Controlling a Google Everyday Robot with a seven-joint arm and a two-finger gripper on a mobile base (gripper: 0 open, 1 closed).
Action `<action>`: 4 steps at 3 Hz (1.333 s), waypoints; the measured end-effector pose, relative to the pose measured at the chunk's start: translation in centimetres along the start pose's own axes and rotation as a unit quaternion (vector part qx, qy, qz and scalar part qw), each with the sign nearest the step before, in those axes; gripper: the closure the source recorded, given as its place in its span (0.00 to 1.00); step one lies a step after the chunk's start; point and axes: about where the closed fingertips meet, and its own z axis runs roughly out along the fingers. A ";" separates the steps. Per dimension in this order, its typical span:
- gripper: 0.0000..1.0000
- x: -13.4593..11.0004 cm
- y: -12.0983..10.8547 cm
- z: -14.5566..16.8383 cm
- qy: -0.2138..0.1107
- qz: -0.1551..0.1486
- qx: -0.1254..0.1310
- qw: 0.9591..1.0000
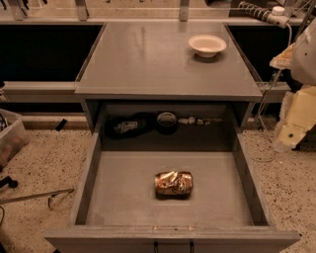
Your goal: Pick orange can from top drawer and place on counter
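The orange can (173, 184) is dented and lies on its side on the flat grey floor of the open top drawer (118, 197), a little right of the middle. The drawer is pulled far out, and its dark handle (173, 245) is at the bottom edge. The grey counter (148, 59) stretches above and behind it. My gripper (295, 121) hangs at the right edge, beside the counter's right side. It is well apart from the can and holds nothing that I can see.
A white bowl (207, 45) stands on the counter's far right. Dark objects (129, 126) and a round item (167, 121) lie at the back of the drawer opening. A clear bin (11, 136) stands on the speckled floor at left. Cables (261, 14) run at top right.
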 end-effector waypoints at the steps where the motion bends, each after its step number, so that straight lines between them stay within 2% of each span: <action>1: 0.00 0.0 0.0 0.0 0.000 0.000 0.000 1.000; 2: 0.00 0.4 0.0 0.9 -0.011 0.006 -0.002 1.000; 3: 0.00 1.2 0.5 5.0 -0.049 0.010 -0.024 0.998; 4: 0.00 1.0 1.6 11.2 -0.101 0.015 -0.053 0.993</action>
